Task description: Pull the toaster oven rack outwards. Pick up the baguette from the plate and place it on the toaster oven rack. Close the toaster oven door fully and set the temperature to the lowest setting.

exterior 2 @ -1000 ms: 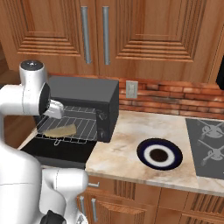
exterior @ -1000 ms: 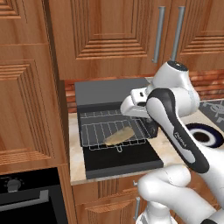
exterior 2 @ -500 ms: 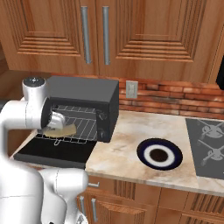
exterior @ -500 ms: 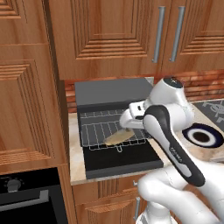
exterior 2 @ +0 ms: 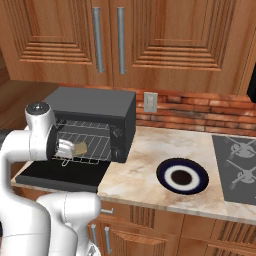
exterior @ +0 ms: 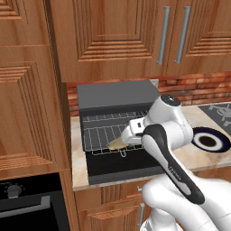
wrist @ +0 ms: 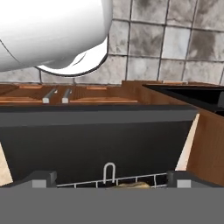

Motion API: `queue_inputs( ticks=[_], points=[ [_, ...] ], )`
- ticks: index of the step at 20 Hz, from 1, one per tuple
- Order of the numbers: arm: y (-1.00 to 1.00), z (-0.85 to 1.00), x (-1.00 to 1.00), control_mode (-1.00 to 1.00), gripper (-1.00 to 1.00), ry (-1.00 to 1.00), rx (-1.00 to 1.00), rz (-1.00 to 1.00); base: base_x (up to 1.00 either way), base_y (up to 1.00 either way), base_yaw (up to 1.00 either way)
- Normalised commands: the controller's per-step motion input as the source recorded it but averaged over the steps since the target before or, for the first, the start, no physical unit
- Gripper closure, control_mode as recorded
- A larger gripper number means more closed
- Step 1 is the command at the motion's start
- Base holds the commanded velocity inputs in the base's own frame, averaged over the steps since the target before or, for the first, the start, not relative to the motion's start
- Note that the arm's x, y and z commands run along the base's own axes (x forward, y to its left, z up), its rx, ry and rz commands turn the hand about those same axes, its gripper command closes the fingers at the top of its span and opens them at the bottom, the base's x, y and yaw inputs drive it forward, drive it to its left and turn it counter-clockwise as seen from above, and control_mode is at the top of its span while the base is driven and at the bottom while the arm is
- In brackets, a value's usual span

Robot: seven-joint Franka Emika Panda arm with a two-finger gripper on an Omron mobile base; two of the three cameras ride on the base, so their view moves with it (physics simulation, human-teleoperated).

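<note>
Baguette (exterior: 116, 143) on the pulled-out rack (exterior: 101, 137), toaster oven door (exterior: 119, 166) lying open, gripper (exterior: 131, 133) just above the rack.

The toaster oven (exterior 2: 95, 109) holds the rack, which sticks out over the flat door, with the baguette at its front edge. The plate (exterior 2: 182, 176) sits bare on the counter (exterior 2: 145, 175), well to the right. The right base view shows the control strip. The hand view looks along the door, catching the rack's front loop (wrist: 109, 172). Whether the gripper's fingers are apart or together cannot be told.
</note>
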Motion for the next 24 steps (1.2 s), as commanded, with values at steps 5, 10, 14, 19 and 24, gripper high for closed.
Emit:
queue_inputs(
  ticks=[5,10,14,19,24],
  points=[
    [0.07,-0.43,0.0,-1.0,-1.0,0.0,-0.05,0.0,0.0,0.0,0.0],
    [0.04,-0.39,0.0,-1.0,-1.0,0.0,-0.03,0.0,0.0,0.0,0.0],
    [0.0,-0.29,0.08,-1.0,-1.0,0.0,-0.01,0.0,0.0,0.0,0.0],
    [0.0,-0.23,0.16,-1.0,-1.0,0.0,0.0,0.0,0.0,0.0,0.0],
    [0.01,-0.22,0.25,-1.0,-1.0,0.0,0.0,0.0,0.0,0.0,0.0]
  ],
)
